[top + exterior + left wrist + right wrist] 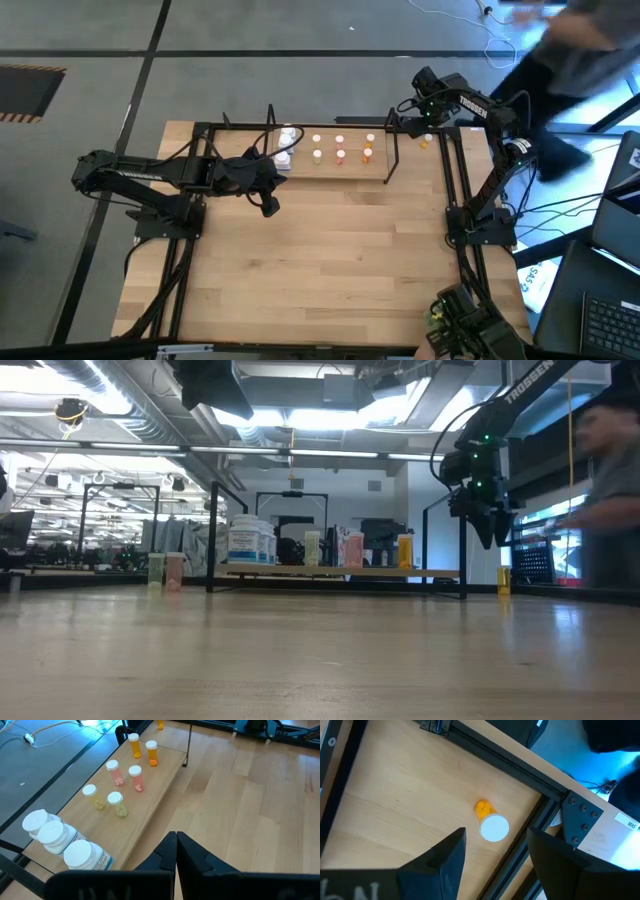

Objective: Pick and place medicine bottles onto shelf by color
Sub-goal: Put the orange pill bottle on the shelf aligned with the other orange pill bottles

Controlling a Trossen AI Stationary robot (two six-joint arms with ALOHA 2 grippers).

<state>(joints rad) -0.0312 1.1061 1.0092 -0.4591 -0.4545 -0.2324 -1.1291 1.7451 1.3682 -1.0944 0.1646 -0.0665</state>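
Nearly done: white, cream, pink and orange medicine bottles (129, 775) grouped on the low wooden shelf (150, 810), one orange white-capped bottle (490, 822) left on the table below the half-open right end effector (495, 855), left end effector (176, 852) closed, empty.

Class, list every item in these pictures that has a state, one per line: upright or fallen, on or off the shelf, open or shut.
Left gripper: shut, empty, near the shelf.
Right gripper: open, hanging above the lone orange bottle.
Lone orange bottle: upright, capped, on the table, off the shelf.
White bottles: three, upright, on the shelf.
Small bottles: six, upright, capped, paired by colour on the shelf.
Shelf: standing on the table.
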